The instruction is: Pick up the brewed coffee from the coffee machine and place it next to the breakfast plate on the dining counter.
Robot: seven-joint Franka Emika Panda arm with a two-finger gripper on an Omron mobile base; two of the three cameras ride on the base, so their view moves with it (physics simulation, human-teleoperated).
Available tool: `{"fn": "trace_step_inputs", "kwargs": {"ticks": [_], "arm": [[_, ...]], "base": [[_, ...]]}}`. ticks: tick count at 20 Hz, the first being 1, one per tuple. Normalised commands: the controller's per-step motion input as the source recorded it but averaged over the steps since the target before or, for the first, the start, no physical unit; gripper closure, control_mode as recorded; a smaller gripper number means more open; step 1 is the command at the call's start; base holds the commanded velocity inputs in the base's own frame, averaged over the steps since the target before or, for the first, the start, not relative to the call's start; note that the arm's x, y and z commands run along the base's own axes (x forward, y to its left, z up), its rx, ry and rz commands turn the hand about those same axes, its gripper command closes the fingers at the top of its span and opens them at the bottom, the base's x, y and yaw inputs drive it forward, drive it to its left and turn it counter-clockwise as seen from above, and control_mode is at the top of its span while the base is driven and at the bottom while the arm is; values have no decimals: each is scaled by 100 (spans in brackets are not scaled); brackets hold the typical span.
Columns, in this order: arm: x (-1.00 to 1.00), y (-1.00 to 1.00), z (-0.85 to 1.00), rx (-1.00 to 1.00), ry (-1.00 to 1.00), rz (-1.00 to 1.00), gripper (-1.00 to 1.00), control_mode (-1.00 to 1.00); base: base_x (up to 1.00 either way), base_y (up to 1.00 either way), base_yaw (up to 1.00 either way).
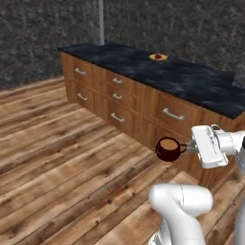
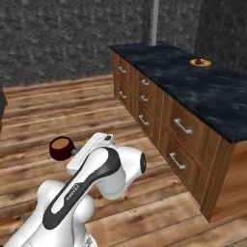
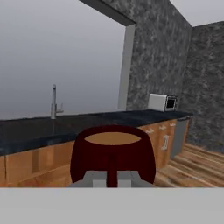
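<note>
Stretching along the wall, the black table (image 1: 191,81) carries the yellow plate (image 1: 158,57) far back. Over the wooden floor (image 1: 62,158), well short of it, the end effector (image 1: 190,147) is closed on the upright mug's (image 1: 168,149) handle.

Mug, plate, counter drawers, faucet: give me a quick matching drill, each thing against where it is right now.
Things:
1. brewed coffee
2. breakfast plate
3. drawers
4. faucet

Places:
A. on the dining counter top
B. held by its handle in the gripper, above the wooden floor
C. standing on the far counter in the hand view
D. in the dining counter's wooden front

Pairs: 1-B, 2-A, 3-D, 4-C
</note>
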Motion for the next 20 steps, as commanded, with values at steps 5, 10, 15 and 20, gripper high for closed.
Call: {"fn": "trace_step_inputs", "kwargs": {"ticks": [5, 10, 15, 20], "arm": [[0, 0, 0, 0, 0, 0, 100, 100], [0, 0, 0, 0, 0, 0, 100, 100], [0, 0, 0, 0, 0, 0, 100, 100], [0, 0, 0, 0, 0, 0, 100, 100]], "base": [[16, -40, -66], [36, -36, -62], [50, -31, -59], [51, -28, -58]]}}
